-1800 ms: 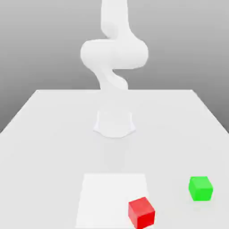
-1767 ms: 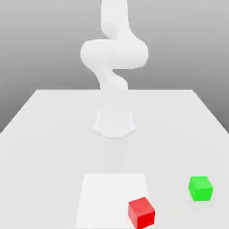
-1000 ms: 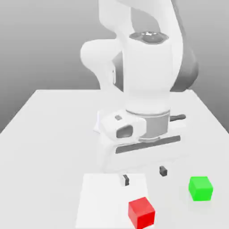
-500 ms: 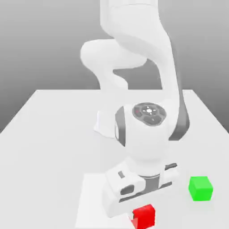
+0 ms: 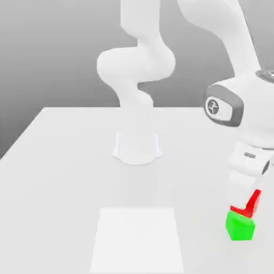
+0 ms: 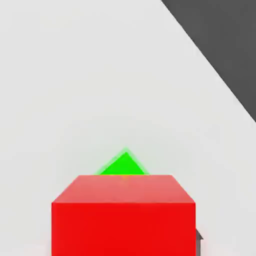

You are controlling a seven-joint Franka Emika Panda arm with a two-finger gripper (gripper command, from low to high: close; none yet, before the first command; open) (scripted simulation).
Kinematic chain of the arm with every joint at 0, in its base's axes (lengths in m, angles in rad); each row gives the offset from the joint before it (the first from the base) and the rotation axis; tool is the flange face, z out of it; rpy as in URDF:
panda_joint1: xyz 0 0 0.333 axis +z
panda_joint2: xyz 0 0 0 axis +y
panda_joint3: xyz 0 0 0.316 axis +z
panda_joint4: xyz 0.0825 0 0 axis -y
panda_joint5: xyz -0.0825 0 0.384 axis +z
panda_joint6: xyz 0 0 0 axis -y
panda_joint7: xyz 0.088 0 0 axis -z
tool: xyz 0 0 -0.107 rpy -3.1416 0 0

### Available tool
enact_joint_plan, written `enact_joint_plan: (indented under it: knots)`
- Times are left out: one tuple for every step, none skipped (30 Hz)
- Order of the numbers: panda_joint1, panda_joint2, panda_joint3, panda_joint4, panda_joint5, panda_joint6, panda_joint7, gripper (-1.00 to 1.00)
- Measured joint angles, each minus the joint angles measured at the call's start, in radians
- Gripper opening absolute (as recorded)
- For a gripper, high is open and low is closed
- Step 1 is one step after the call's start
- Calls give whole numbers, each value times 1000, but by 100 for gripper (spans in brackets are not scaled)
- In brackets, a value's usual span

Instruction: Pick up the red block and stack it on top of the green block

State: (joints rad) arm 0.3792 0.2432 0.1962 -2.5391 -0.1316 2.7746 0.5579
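The arm [image 5: 235, 48] reaches toward the exterior view's right, its hand [image 5: 246, 179] lowered and directed downward over the green block [image 5: 240, 227]. The gripper [image 5: 246, 205] is clamped on the red block [image 5: 249, 207]; a dark fingertip [image 6: 199, 242] lies against the block's side in the hand view. The red block is located over the green block, turned relative to it. Whether the two blocks touch cannot be determined. The green block rests on the table [image 5: 69, 176].

On your table [image 5: 69, 187], the green block [image 5: 240, 227] lies toward the exterior view's right of the square panel [image 5: 137, 241], well apart; the red block [image 5: 252, 204] is directly above the green block.
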Motion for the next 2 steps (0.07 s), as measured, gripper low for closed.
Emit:
enact_joint_plan:
  knots:
    - [0,0,0,0,0,0,0,100]
    - [0,0,0,0,0,0,0,100]
